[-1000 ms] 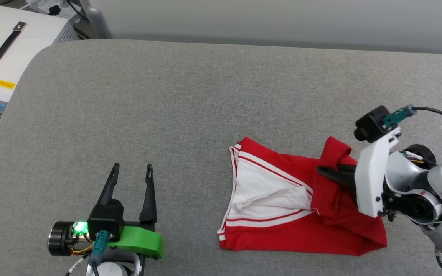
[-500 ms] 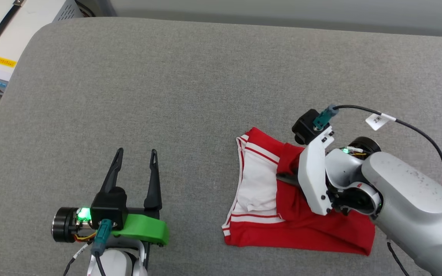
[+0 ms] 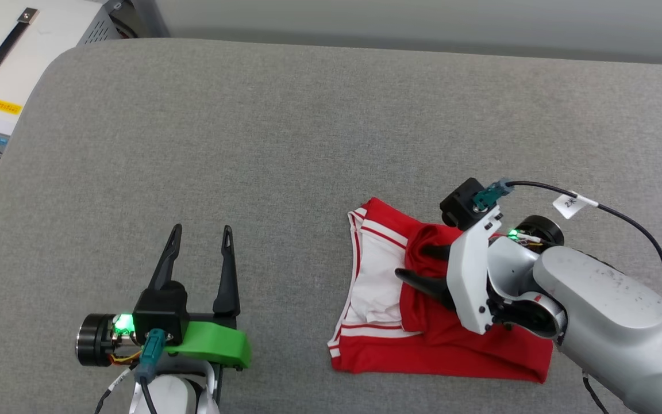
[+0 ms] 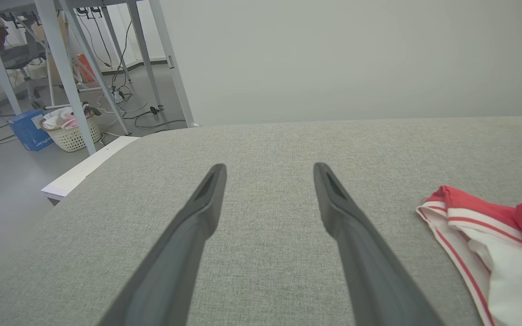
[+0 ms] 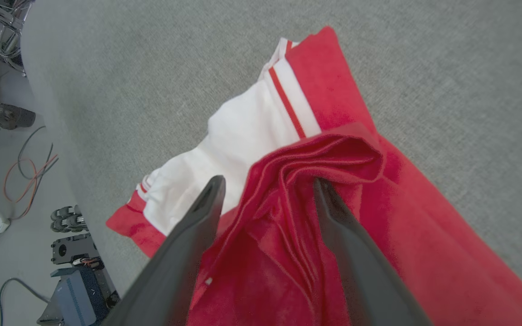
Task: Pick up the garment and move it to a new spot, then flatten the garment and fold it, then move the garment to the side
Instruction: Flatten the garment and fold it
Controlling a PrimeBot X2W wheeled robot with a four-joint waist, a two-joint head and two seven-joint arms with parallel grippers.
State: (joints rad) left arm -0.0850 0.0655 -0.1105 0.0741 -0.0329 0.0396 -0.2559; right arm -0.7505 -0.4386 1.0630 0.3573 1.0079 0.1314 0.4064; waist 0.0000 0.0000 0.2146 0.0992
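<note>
The garment (image 3: pixel 451 353) lay part-folded at the near right of the pad (image 3: pixel 308 144); I judged its bunched fold (image 5: pixel 333 149) could catch a finger and pull open on lifting. The right gripper (image 3: pixel 410 263) reached leftward low over it, fingers apart astride that fold; the left gripper (image 3: pixel 201 231) sat near left, fingers apart.

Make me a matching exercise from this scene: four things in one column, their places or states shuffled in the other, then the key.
Column one
1. left gripper
2. right gripper
3. red jersey
4. white case with a black handle

Column two
A. lying partly folded on the grey cushion
B. open, astride a bunched red fold
C. off the cushion's far left corner
D. open above bare cushion, apart from the cloth

Pairs: 1-D, 2-B, 3-A, 4-C
</note>
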